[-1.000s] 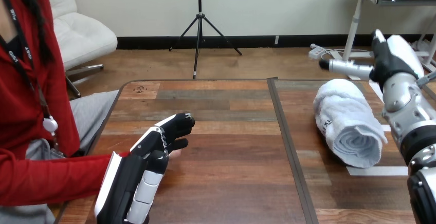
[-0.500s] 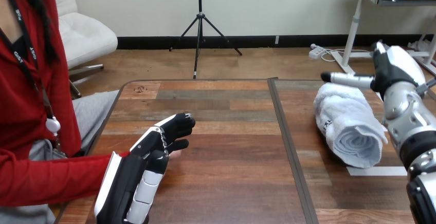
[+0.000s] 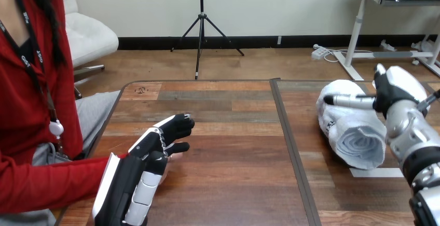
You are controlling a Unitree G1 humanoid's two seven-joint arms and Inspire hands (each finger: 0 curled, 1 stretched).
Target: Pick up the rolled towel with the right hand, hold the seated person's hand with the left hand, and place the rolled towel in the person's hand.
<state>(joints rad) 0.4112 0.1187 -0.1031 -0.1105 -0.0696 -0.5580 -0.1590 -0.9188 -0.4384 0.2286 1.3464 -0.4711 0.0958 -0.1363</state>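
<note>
Person's hand (image 3: 171, 158): you see only a sliver under the left hand; the rest is hidden.
Left hand (image 3: 148, 156): lies over the person's hand near the table's (image 3: 233, 148) left edge; you cannot tell whether it grips.
Rolled towel (image 3: 355, 138): lies on the table's right part.
Right hand (image 3: 398, 85): spread, a straight finger reaching across the towel's top, holding nothing.

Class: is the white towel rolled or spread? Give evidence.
Rolled: the towel lies on the table as a cylinder, spiral layers visible at its near end.
</note>
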